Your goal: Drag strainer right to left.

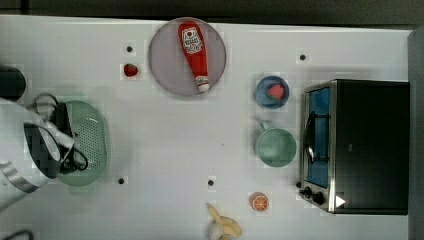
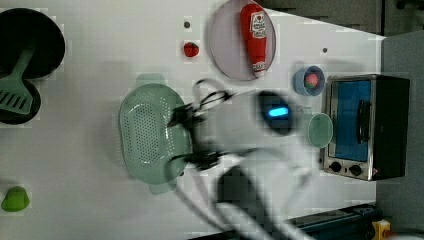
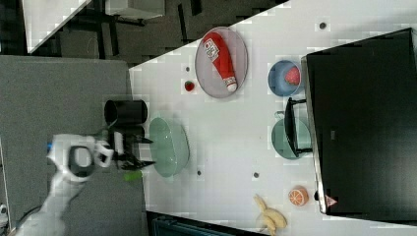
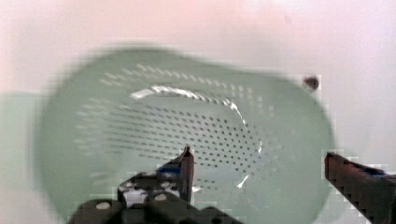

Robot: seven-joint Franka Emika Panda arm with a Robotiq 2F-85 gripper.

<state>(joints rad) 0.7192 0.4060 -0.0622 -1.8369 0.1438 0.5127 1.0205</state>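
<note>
The strainer (image 1: 92,140) is a pale mint-green oval colander with a grid of small holes. It rests on the white table at the top view's left, and also appears in the left view (image 2: 147,132) and the right view (image 3: 169,146). My gripper (image 1: 69,142) hangs over its edge nearest the arm, open. In the wrist view the strainer (image 4: 163,126) lies below the gripper (image 4: 257,156), with one fingertip (image 4: 187,151) over the holed bowl and the other finger (image 4: 345,170) out past the rim. Nothing is held. Whether a finger touches the rim I cannot tell.
A grey plate (image 1: 165,75) with a ketchup bottle (image 1: 195,52) and a strawberry (image 1: 131,70) lie at the top view's top. A blue bowl (image 1: 272,91), green mug (image 1: 275,146), toaster oven (image 1: 360,145), orange half (image 1: 259,202) and banana (image 1: 225,227) are at the top view's right.
</note>
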